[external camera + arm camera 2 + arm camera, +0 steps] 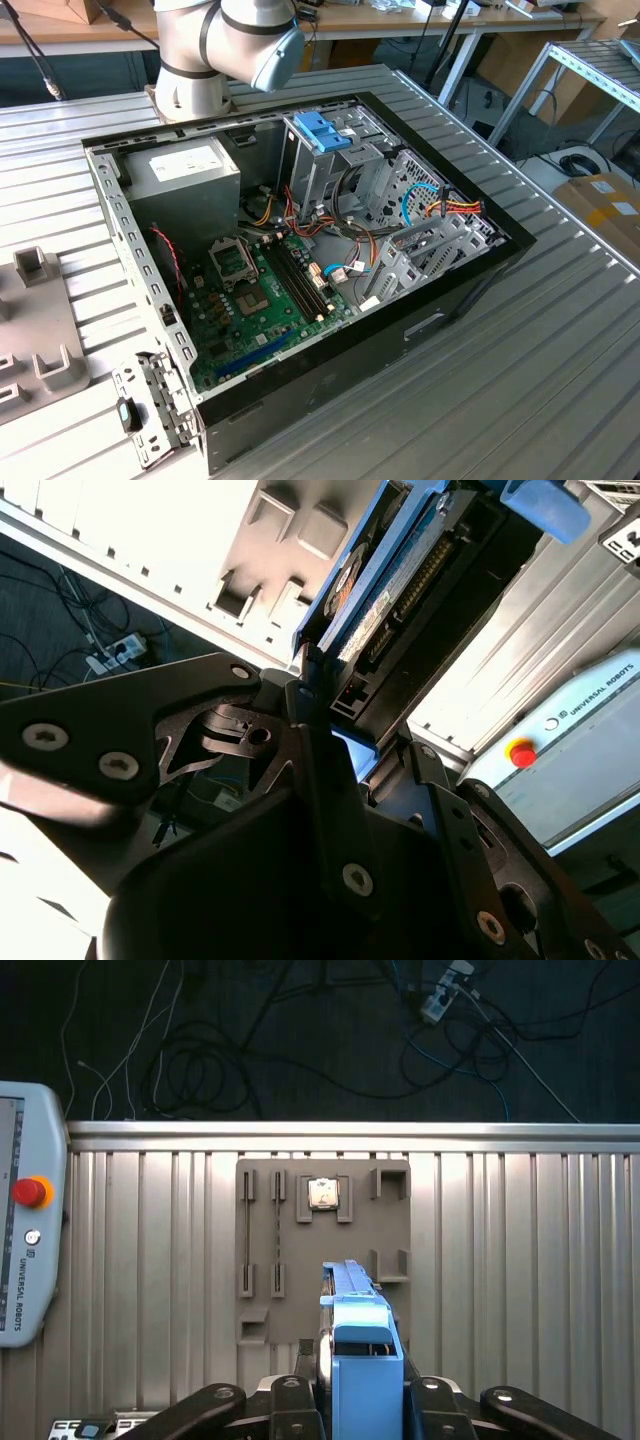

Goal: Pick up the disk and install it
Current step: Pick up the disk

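Disk, blue-framed, clamped in closed tool, over grey fixture plate

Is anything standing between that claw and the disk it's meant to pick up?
Nothing visible does: in the first wrist view the gripper is shut on the disk, with its blue-framed end clamped in the grip.

A ribbed metal table, a wood-topped bench behind it, a metal rack and cardboard box at the exterior view's right; cables and a power strip sprawl across the dark floor.
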`<act>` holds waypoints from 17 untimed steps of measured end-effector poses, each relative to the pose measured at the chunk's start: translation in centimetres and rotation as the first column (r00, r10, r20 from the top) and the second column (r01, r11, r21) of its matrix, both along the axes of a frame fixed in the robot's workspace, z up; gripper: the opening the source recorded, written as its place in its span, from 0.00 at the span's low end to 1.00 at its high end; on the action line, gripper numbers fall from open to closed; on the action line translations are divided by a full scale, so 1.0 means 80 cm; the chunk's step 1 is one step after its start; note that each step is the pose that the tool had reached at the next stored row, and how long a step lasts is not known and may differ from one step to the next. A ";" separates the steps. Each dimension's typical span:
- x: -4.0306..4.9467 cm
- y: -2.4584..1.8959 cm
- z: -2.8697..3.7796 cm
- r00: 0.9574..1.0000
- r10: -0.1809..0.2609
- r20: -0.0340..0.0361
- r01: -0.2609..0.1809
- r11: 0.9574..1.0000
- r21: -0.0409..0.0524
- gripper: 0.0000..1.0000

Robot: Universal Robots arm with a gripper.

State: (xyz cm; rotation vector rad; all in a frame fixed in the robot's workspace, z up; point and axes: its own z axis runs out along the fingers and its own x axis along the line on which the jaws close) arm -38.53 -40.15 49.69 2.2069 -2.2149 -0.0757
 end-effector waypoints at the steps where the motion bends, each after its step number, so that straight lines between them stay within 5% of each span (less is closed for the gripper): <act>1: 0.001 0.0000 0.0000 1.000 0.000 0.000 0.000 1.000 0.000 0.37; 17: 0.010 0.0000 0.0000 1.000 0.000 0.000 0.000 1.000 0.000 0.37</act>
